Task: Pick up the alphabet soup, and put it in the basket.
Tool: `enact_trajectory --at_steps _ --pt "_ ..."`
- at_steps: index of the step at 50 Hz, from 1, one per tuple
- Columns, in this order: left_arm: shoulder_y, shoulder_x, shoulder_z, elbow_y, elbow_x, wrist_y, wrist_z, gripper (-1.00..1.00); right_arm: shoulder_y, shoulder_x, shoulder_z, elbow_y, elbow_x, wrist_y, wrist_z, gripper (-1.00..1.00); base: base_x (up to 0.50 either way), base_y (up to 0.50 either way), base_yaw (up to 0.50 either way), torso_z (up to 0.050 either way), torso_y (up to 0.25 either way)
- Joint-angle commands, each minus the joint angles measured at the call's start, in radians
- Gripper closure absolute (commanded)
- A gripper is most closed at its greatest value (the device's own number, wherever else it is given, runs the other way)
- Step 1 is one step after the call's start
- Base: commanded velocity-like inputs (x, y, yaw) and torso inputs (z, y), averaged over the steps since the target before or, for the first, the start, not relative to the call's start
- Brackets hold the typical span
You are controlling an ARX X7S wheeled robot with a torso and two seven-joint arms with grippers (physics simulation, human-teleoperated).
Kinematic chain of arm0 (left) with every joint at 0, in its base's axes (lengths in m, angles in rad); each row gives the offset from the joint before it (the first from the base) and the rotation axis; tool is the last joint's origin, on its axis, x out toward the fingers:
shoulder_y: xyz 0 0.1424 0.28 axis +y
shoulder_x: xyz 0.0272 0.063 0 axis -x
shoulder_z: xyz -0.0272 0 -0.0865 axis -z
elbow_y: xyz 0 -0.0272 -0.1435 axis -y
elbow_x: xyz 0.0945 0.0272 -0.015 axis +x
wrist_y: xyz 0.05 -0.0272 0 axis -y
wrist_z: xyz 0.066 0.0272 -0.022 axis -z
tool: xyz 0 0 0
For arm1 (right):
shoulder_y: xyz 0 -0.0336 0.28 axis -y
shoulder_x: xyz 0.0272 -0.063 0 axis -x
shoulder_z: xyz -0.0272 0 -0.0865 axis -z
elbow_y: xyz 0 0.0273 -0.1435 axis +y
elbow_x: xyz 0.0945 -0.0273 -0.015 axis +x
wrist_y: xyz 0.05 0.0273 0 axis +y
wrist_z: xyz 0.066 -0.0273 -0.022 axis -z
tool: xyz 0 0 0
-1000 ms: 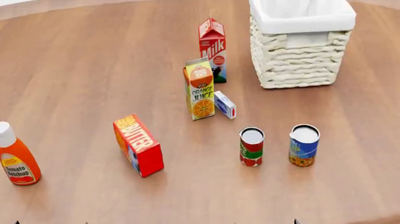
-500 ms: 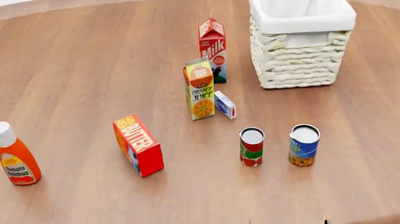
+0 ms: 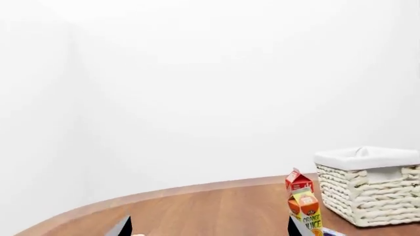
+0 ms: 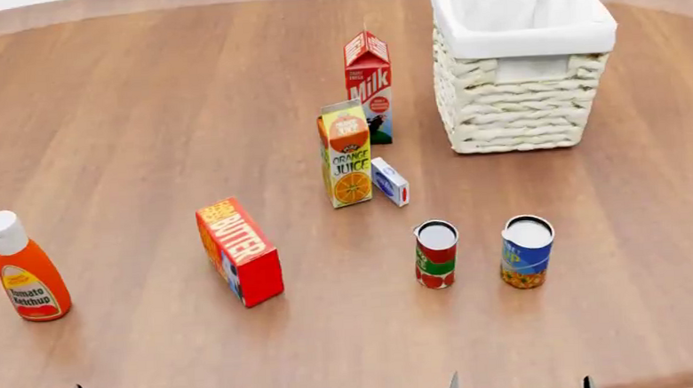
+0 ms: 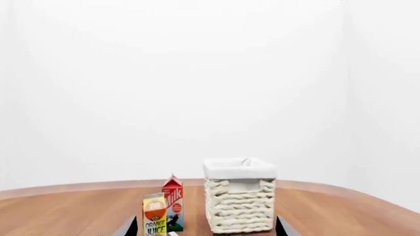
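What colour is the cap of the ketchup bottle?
White; the ketchup bottle shows best in the head view.

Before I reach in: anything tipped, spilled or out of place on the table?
Nothing stands out. Soup, the red can, both cartons and the ketchup stand upright. The butter box sits at an angle, intact. The basket is upright.

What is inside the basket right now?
Only the white cloth lining shows inside the basket; its floor is hidden by the walls from every view. The alphabet soup stands on the table beside the red-and-green can.
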Motion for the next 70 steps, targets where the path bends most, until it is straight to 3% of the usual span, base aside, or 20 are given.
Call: enact_trajectory --at_steps 1,17,70 --pt "-0.007 -0.013 0.007 -0.002 -0.021 -0.014 0.0 -1.0 0.014 0.009 -0.011 0.012 -0.012 0.018 0.022 -1.0 0.0 0.0 0.0 0.0 0.0" --pt "-0.009 -0.02 0.031 -0.015 -0.021 -0.005 -0.004 -1.0 0.015 0.022 -0.021 0.008 -0.011 0.032 0.044 -1.0 0.0 -0.02 0.0 0.0 0.0" --pt "-0.006 -0.05 0.065 -0.007 -0.03 0.016 -0.033 -1.0 0.017 0.062 -0.057 0.005 0.032 0.016 0.075 -1.0 -0.01 -0.19 0.0 0.0 0.0"
